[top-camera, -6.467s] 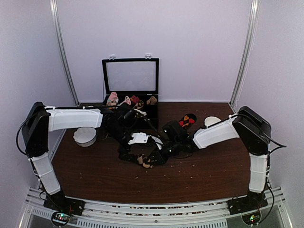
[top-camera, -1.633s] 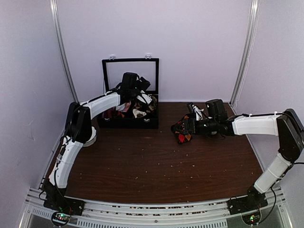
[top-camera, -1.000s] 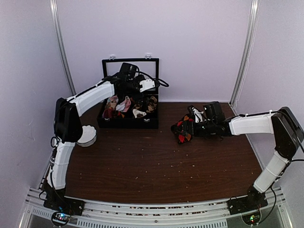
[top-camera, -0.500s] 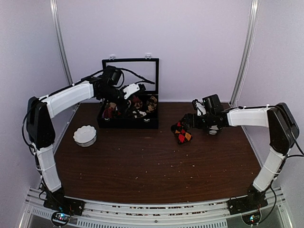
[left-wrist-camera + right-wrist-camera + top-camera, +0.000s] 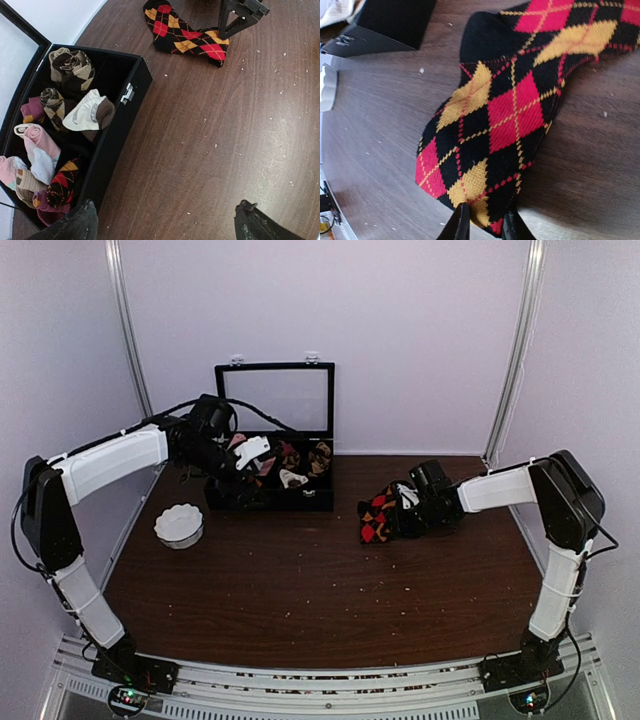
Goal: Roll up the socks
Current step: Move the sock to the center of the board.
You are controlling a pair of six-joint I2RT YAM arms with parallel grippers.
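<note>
The socks point(image 5: 377, 517) are black argyle with red and orange diamonds, lying flat on the brown table right of centre. They also show in the left wrist view point(image 5: 187, 34) and fill the right wrist view point(image 5: 495, 115). My right gripper point(image 5: 405, 504) point(image 5: 485, 210) is low at their right end, its fingers pinched on the near edge of the knit. My left gripper point(image 5: 250, 455) point(image 5: 167, 205) hangs open and empty over the table beside the box's front wall.
A black box point(image 5: 270, 497) point(image 5: 120, 125) with its lid raised stands at the back and holds several rolled sock bundles, among them a tan argyle roll point(image 5: 70, 65) and a red argyle roll point(image 5: 62, 182). A white bowl point(image 5: 179, 525) sits at the left. Crumbs dot the table.
The right gripper has moved right to the socks, still closed, and sits at their right end. The left arm has risen and moved to the front of the box, still open.
</note>
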